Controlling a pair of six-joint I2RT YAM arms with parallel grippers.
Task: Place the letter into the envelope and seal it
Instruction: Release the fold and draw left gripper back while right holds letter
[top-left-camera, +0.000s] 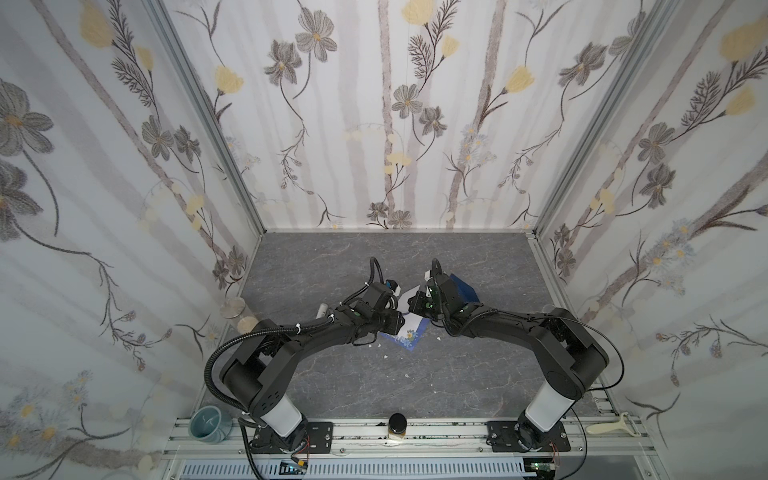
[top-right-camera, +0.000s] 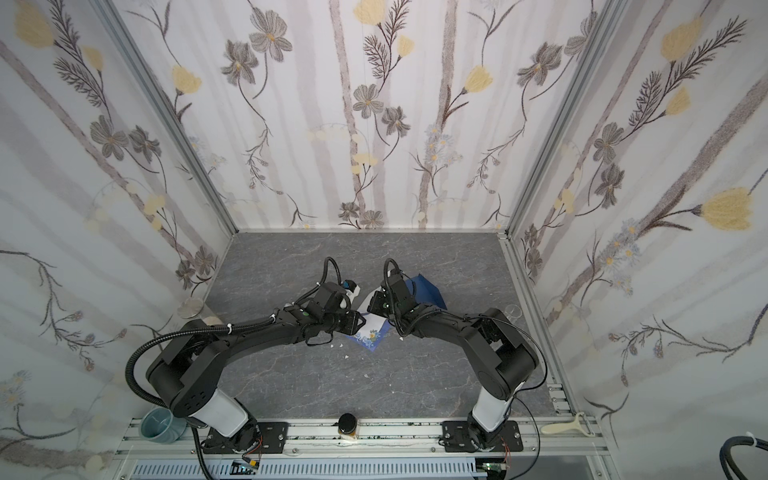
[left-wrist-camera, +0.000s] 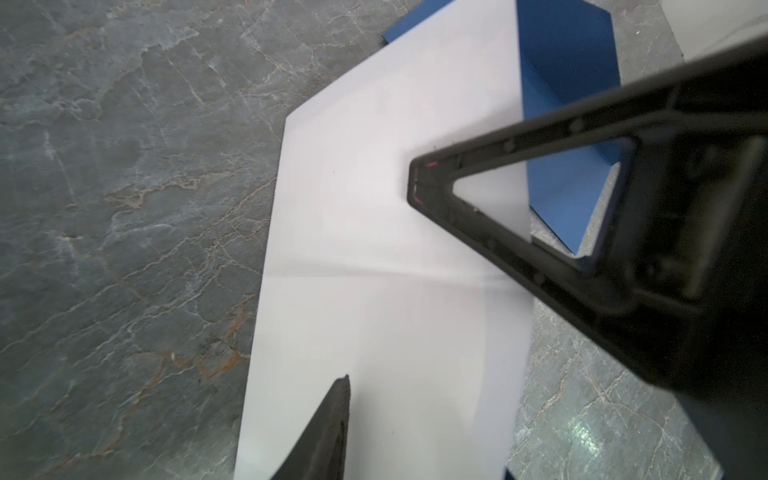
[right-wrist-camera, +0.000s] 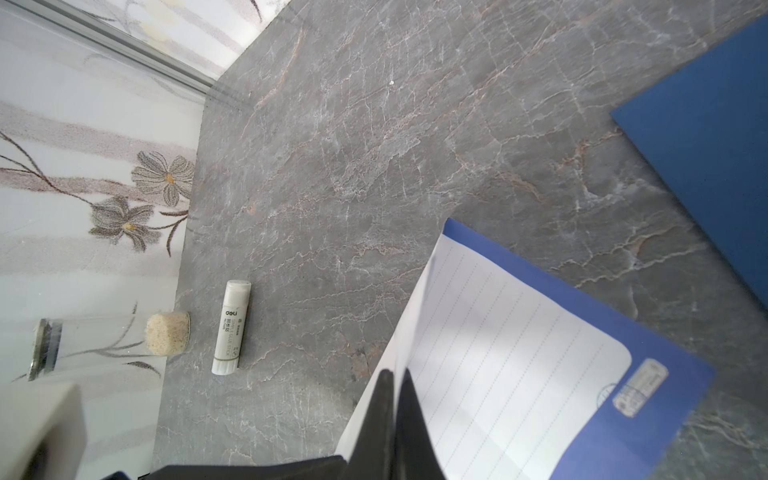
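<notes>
The letter (top-left-camera: 410, 331) lies on the table (top-left-camera: 332, 374); envelope (top-left-camera: 466, 289) behind-right, glue stick (top-left-camera: 322, 310) left.

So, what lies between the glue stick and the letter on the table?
Nothing lies there. In the right wrist view only bare grey tabletop separates the glue stick from the letter.

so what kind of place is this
Probably a robot test booth, not a home: two arms bolted to an aluminium rail, floral-papered panel walls in metal framing, and a grey stone-pattern tabletop.
</notes>
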